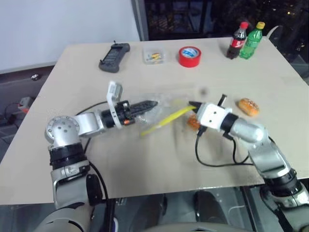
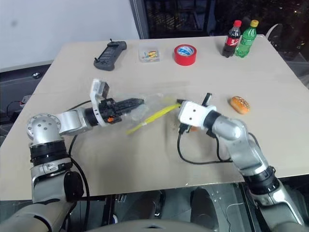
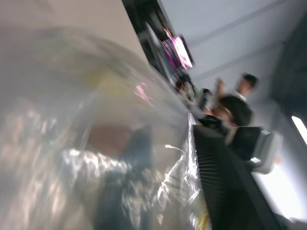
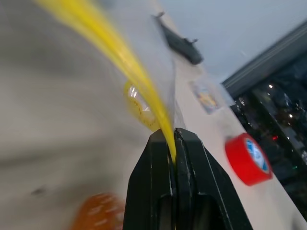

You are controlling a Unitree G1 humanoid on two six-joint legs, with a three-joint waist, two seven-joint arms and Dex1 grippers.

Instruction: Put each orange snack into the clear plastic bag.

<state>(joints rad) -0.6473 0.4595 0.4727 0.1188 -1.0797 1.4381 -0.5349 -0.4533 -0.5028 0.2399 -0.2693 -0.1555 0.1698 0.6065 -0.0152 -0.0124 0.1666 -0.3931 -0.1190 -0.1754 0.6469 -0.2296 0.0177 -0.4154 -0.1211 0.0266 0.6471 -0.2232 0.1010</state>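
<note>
R gripper clamped tight on clear plastic bag yellow seal; L gripper at bag, jaw gap unclear.

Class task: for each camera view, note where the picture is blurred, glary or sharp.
Left eye view: mostly sharp; slight smear around the crinkly clear plastic bag with a yellow seal strip. Left wrist view: heavy blur, with white glints on the bag's film. Right wrist view: the right gripper, shut on the bag's yellow strip, is sharp; the speckled orange bun-like snack and round red tape roll are soft.
</note>
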